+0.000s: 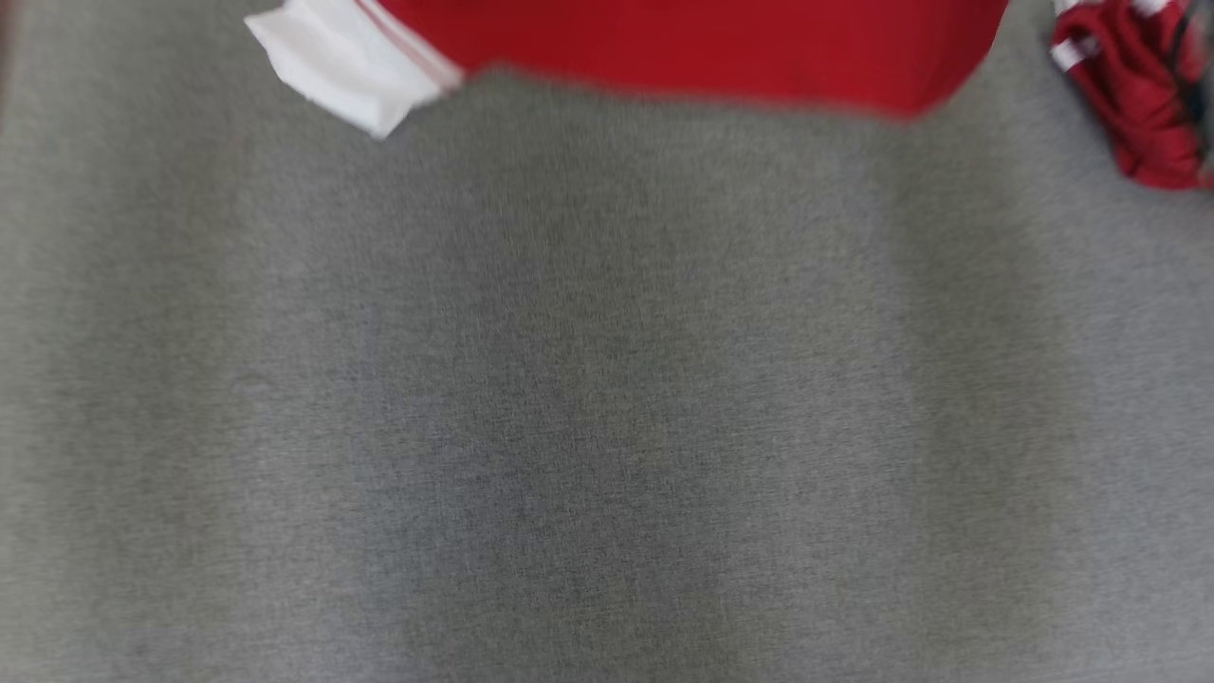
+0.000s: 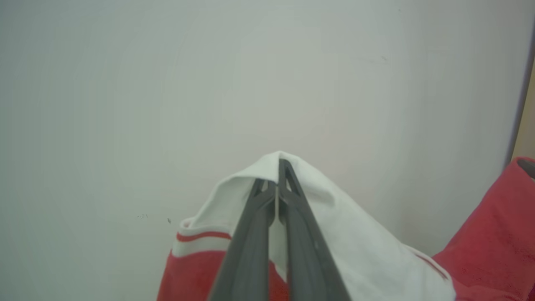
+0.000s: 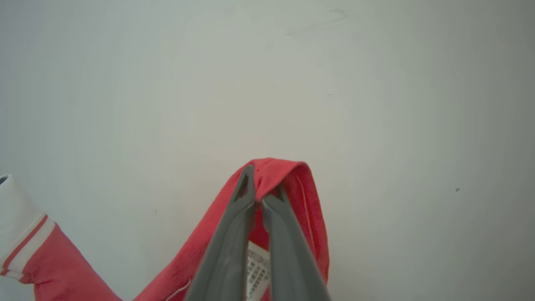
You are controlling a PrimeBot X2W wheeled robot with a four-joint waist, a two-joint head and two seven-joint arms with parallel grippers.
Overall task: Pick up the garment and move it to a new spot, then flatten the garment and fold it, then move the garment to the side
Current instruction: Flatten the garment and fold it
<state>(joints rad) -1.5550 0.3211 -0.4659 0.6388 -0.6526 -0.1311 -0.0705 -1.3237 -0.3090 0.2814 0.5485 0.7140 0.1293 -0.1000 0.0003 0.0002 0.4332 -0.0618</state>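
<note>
The red garment (image 1: 664, 43) hangs blurred across the top of the head view, its white sleeve (image 1: 346, 62) at the upper left. In the left wrist view my left gripper (image 2: 278, 167) is shut on the white sleeve fabric (image 2: 334, 234), which drapes over both fingers; a red stripe crosses the white part below. In the right wrist view my right gripper (image 3: 259, 184) is shut on a fold of the red fabric (image 3: 309, 209), with a white printed label (image 3: 257, 271) between the fingers. The white sleeve end (image 3: 16, 234) shows at that view's left edge.
A grey cloth surface (image 1: 607, 379) spreads below the garment. A second bunched red garment with white stripes (image 1: 1138, 85) lies at the upper right. Behind both grippers stands a pale plain wall (image 2: 209, 83).
</note>
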